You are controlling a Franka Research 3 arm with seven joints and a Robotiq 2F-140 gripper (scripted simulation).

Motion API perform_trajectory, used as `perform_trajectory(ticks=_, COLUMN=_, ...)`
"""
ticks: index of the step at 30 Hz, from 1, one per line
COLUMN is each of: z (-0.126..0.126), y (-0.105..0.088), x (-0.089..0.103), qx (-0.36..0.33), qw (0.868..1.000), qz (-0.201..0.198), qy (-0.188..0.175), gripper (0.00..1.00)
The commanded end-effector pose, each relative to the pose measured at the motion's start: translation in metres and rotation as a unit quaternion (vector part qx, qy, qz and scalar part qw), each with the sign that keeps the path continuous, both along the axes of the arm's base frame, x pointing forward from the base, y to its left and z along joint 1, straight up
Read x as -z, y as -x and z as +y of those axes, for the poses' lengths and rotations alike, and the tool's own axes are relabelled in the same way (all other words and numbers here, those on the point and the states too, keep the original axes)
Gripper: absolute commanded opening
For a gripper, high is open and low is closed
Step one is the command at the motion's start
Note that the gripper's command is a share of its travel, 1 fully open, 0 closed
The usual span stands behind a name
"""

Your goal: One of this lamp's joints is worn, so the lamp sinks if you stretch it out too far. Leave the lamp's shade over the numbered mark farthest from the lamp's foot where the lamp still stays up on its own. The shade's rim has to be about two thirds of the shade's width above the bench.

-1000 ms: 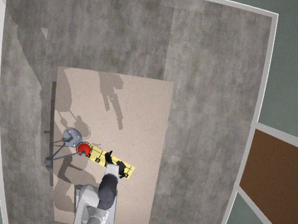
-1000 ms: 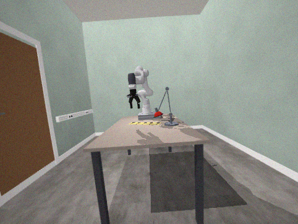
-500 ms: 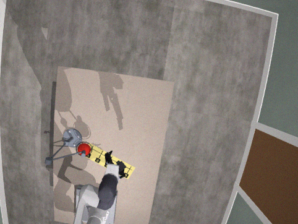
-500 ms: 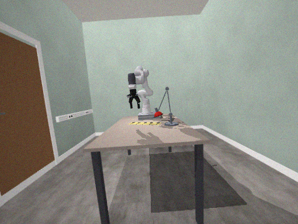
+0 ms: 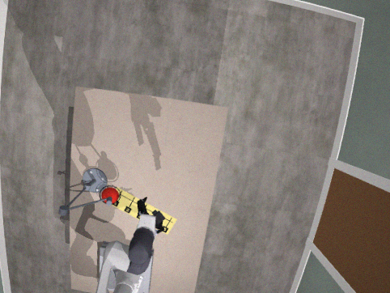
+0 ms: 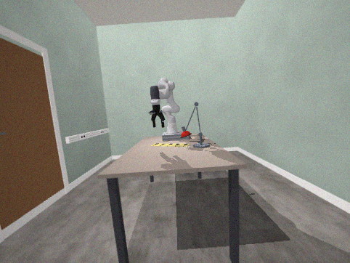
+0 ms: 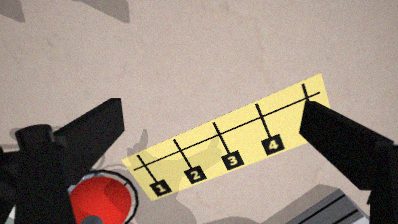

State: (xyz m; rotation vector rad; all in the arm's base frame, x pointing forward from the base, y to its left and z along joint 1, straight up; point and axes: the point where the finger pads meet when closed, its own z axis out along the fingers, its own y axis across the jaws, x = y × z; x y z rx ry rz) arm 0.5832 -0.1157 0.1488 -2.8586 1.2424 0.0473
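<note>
Lamp shade (image 7: 100, 202) beside yellow strip (image 7: 295, 107) numbered 1, 2, 3, 4

We see a red shade (image 7: 100, 200) on a grey lamp (image 5: 94, 178), beside a pale yellow strip (image 7: 280, 125) ruled with black lines and black squares carrying light numerals (one to four are readable). The bench (image 5: 182, 162) is light beige, the gripper (image 7: 210, 145) black, the arm (image 6: 171, 105) white.

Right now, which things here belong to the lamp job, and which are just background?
For the job: lamp, red shade, yellow numbered strip, open pincer.
Just there: table, brown door, wall socket strip.
</note>
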Motion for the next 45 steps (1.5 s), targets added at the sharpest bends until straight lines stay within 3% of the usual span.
perform_trajectory(ticks=1, z=0.000, y=0.000, x=0.000, qx=0.000, qw=1.000, qz=0.000, qy=0.000, gripper=1.00)
perform_trajectory(ticks=14, z=0.000, y=0.000, x=0.000, qx=0.000, qw=1.000, qz=0.000, qy=0.000, gripper=1.00)
perform_trajectory(ticks=29, z=0.055, y=0.006, x=-0.025, qx=0.110, qw=0.988, qz=0.030, qy=-0.101, gripper=1.00)
perform_trajectory(ticks=31, z=0.055, y=0.006, x=-0.025, qx=0.110, qw=0.988, qz=0.030, qy=-0.101, gripper=1.00)
perform_trajectory(ticks=45, z=0.093, y=-0.004, x=-0.055, qx=0.181, qw=0.966, qz=0.045, qy=-0.179, gripper=1.00)
